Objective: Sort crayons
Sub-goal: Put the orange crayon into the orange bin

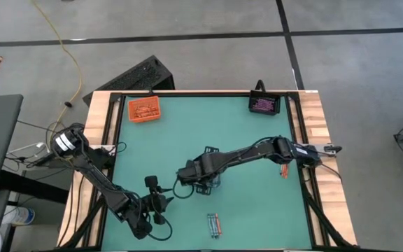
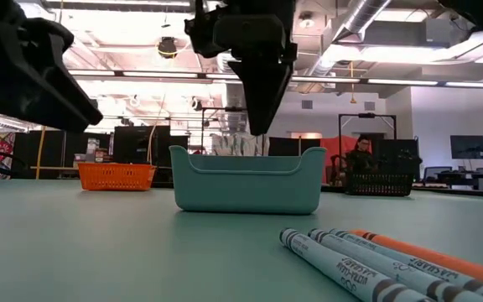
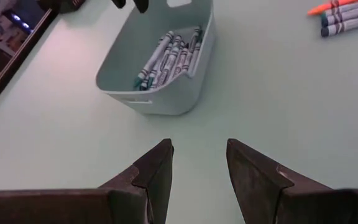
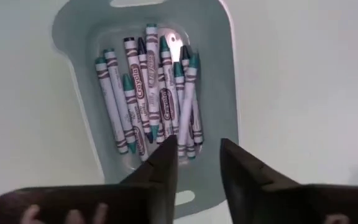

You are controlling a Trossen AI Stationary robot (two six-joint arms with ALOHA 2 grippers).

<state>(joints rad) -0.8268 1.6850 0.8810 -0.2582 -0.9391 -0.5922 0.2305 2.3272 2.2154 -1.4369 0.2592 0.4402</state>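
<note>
High view: the right gripper (image 1: 200, 183) is held over the grey-blue tray (image 4: 219, 81), fingers slightly spread, gripping nothing. Teal crayons (image 4: 151, 93) are heaped inside. Loose crayons (image 1: 213, 225) lie near the table's (image 1: 257, 210) front edge. The left gripper (image 3: 197, 168), fingers parted, is surrounded by open mat.

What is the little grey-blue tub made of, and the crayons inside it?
The grey-blue tub looks like moulded plastic: smooth, matte walls, rounded corners, a cut-out handle slot. The crayons look like wax sticks in paper wrappers: printed labels wrap their bodies, and bare teal tips poke out. The right hand hangs open over them.
</note>
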